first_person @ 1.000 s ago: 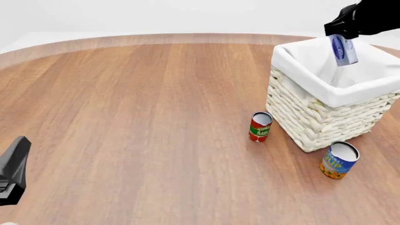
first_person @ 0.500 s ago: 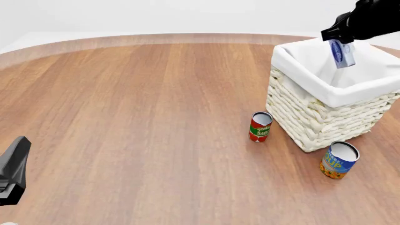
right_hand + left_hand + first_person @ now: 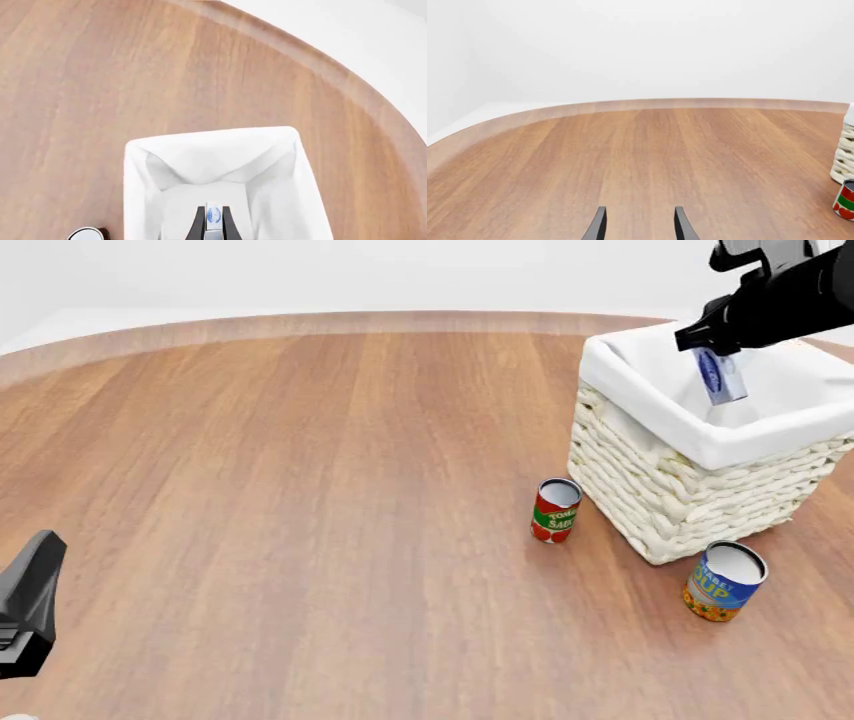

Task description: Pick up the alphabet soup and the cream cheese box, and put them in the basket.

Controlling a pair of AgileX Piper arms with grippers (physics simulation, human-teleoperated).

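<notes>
Step 1 of 2, box drop: right gripper [image 3: 717, 352] pinches the small flat blue-and-white cream cheese box [image 3: 721, 375], hanging on end inside the mouth of the cream wicker basket with white liner [image 3: 667, 490]. Next: release. Blue-label alphabet soup can [image 3: 723, 581] stands near the basket's front corner. Left gripper [image 3: 637, 225] spread, empty.

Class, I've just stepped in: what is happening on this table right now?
The right gripper holds the cream cheese box on end above the open basket, ready to drop it in. The alphabet soup stands on the table in front of the basket, not yet picked up, and a tomato sauce can stands to the basket's left. The left gripper waits open and empty, low over the table.
</notes>
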